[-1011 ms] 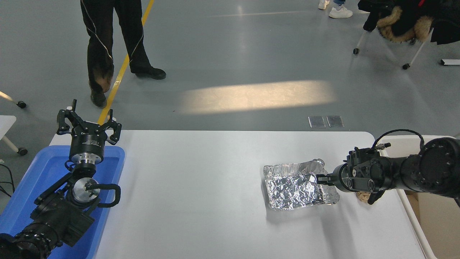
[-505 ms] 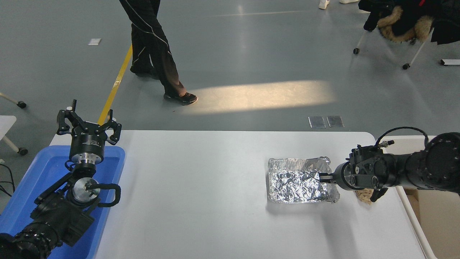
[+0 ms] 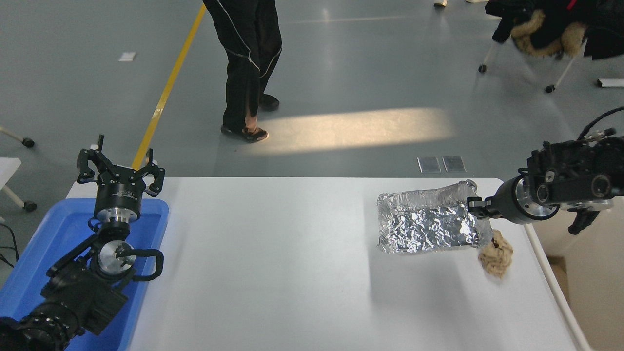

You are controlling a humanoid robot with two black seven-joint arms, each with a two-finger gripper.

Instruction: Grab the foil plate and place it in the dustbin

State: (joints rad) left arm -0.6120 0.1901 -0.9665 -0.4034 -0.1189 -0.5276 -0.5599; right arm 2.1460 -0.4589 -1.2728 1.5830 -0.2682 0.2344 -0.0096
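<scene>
My right hand [image 3: 474, 205] is pinched on the foil plate's [image 3: 429, 224] right rim, plate lifted off the worktop [image 3: 273, 253] at the far right, dustbin [image 3: 580, 273] just beyond. Thin foil, one-edge grip: rim could tear or slip mid-swing. Left hand [image 3: 119, 168] parked, open.

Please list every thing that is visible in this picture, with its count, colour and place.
foil plate: 1, silver, lifted over the table's right side, held at its right edge
paper ball: 1, brown, on the table beside the plate's near right corner
table: 1, white, centre
tub: 1, blue, left edge of the table
dustbin: 1, cream, right of the table, partly cut off
chair: 1, with dark clothing on it, top right
person: 1, black trousers, on the floor beyond the table
left end effector: 1, black, open, parked above the tub
right end effector: 1, black, closed on the plate
</scene>
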